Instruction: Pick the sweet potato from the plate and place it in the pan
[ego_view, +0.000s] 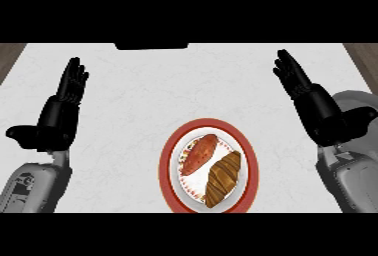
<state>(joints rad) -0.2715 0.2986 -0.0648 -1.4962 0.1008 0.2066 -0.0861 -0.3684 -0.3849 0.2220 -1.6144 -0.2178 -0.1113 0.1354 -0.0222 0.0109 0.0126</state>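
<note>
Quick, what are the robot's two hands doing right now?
Left hand: open, holding nothing.
Right hand: open, holding nothing.

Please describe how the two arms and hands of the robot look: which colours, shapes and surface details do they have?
Both forearms are light grey, with smooth rounded shells and darker seams. Each ends in a black hand, the left hand and the right hand, with slender segmented fingers and a bulky black wrist block. No cables or sleeves are visible.

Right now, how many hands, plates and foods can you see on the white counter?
Hands: 2, the left hand and the right hand, both open
Plates: 1, the red-rimmed plate
Foods: 2, the sweet potato and the croissant, both on the plate
Total: 5
</note>
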